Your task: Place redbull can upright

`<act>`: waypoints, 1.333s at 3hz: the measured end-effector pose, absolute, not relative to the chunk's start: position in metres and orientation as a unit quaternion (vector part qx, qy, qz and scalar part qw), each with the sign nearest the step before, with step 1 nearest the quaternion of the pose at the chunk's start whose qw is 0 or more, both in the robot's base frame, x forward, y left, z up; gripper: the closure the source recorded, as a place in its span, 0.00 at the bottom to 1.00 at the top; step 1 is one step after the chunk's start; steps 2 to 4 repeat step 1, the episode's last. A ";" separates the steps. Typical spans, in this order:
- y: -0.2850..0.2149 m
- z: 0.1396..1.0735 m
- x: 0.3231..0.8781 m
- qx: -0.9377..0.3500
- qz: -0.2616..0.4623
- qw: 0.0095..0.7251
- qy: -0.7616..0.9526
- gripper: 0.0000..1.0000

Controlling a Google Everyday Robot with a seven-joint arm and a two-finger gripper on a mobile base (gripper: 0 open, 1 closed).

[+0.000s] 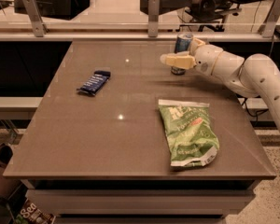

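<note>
Though near the far edge of the table (107, 139), redbull can (183, 42) leaning, beside the open gripper (182, 52)

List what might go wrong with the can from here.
1. The gripper sits right against the leaning can, so a sideways pull-away may tip it.
2. The can stands close to the table's far edge, so if it topples it might roll off the back.
</note>
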State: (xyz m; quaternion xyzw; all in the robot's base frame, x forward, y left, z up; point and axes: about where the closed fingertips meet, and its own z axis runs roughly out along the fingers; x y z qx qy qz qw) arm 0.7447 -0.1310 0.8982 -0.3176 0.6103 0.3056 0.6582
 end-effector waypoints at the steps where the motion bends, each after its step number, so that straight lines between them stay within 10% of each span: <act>1: -0.131 0.898 0.745 -0.318 0.306 0.658 0.610 0.00; 4: -0.131 0.898 0.745 -0.318 0.306 0.658 0.610 0.00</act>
